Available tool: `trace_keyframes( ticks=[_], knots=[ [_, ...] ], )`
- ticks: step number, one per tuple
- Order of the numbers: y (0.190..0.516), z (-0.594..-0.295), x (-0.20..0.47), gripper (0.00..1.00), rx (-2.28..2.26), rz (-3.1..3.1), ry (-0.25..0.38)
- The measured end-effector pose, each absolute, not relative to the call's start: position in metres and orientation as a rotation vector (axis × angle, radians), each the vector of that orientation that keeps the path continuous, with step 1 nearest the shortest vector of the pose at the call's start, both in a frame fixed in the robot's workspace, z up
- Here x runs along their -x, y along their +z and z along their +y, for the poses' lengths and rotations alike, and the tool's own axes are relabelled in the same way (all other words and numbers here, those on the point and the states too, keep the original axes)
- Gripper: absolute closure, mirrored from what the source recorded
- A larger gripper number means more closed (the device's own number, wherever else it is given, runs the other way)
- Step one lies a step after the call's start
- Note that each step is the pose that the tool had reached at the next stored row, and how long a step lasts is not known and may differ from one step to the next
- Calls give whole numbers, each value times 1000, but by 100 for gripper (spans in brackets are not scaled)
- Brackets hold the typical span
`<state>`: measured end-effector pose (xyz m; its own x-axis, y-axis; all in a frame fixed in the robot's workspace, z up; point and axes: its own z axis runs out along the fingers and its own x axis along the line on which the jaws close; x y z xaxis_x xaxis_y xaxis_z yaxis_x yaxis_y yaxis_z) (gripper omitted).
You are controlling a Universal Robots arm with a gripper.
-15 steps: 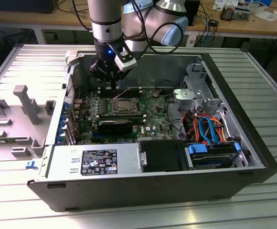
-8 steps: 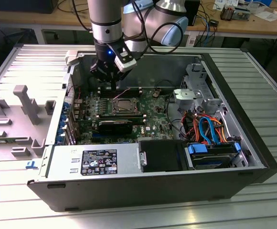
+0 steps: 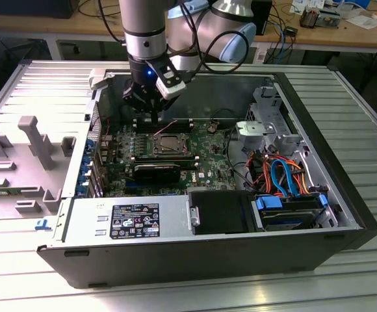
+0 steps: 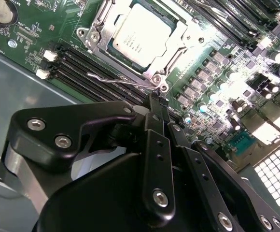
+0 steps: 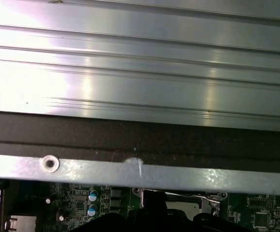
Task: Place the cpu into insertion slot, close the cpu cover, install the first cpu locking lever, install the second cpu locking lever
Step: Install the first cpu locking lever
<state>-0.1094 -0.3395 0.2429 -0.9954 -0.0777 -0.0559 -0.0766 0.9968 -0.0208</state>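
My end effector (image 4: 155,99), fingers pressed together, hovered at one corner of the insertion slot (image 4: 141,36), beside a thin locking lever (image 4: 120,79) running along that edge.

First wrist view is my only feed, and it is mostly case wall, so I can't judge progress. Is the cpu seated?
Observer: Yes. In the second wrist view the cpu lies flat in the window of the cpu cover, which is down around it.
Operator: Where is the claw?
Observer: The claw sits at one corner of that socket, low over the board.
Operator: Any lever there?
Observer: A thin wire lever runs along the socket's edge to that corner. I cannot tell whether it is hooked.
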Motion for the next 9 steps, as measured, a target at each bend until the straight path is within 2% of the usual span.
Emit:
trace_keyframes(
  ticks=[9],
  knots=[
    [239,-339,109,89,119,3082,-29]
  ],
)
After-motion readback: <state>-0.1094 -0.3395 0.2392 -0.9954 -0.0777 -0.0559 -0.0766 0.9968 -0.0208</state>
